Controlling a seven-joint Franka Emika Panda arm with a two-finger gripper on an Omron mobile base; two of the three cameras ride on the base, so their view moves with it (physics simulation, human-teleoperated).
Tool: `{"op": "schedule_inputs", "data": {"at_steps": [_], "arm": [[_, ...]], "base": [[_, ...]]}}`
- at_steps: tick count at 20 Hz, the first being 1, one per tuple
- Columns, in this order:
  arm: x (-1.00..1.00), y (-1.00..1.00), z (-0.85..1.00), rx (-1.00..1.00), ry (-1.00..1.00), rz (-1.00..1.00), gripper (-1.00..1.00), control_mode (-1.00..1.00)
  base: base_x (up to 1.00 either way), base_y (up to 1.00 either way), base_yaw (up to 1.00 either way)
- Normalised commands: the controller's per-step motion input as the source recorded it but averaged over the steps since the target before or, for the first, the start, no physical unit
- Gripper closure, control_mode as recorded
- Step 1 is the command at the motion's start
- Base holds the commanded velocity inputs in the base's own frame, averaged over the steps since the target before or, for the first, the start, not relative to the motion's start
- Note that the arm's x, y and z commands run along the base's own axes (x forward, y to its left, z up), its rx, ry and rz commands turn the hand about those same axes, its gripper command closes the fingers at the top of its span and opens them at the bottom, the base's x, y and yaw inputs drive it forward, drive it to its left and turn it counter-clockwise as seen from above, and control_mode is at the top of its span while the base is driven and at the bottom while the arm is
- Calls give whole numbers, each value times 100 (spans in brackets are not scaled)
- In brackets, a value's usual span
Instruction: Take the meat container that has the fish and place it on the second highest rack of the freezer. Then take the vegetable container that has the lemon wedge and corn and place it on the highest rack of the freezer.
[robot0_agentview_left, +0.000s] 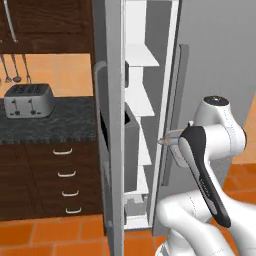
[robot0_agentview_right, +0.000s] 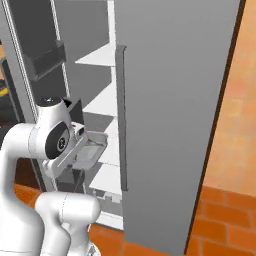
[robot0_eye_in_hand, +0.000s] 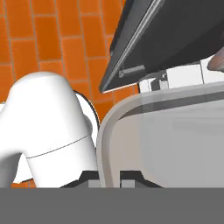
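My gripper (robot0_eye_in_hand: 110, 182) is shut on the near rim of the meat container (robot0_eye_in_hand: 175, 131), a see-through tray. In the right base view the meat container (robot0_agentview_right: 93, 148) hangs in front of the open freezer (robot0_agentview_right: 107, 75), at about the height of the third shelf down. The second highest rack (robot0_agentview_right: 102, 101) lies above it and further in. A greyish tip at the tray's far rim looks like the fish (robot0_eye_in_hand: 216, 62), and a pointed grey end (robot0_agentview_left: 165, 141) sticks out past my arm toward the freezer opening (robot0_agentview_left: 142, 100). The vegetable container and lemon wedge are out of view; the yellow corn shows at the left edge of the right base view.
The freezer's left door (robot0_agentview_left: 113, 125) stands open with a dark bin (robot0_agentview_left: 131, 145) on its inside. The closed right door (robot0_agentview_right: 175, 100) with its long handle (robot0_agentview_right: 121, 115) is beside the opening. A toaster (robot0_agentview_left: 29, 100) sits on the dark counter to the left, above drawers (robot0_agentview_left: 65, 175).
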Motion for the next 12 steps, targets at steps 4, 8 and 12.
{"op": "schedule_inputs", "data": {"at_steps": [4,8,12], "arm": [[0,0,0,0,0,0,100,100],[0,0,0,0,0,0,100,100],[0,0,0,0,0,0,100,100]], "base": [[20,-1,71],[10,-13,49],[-5,-75,7]]}}
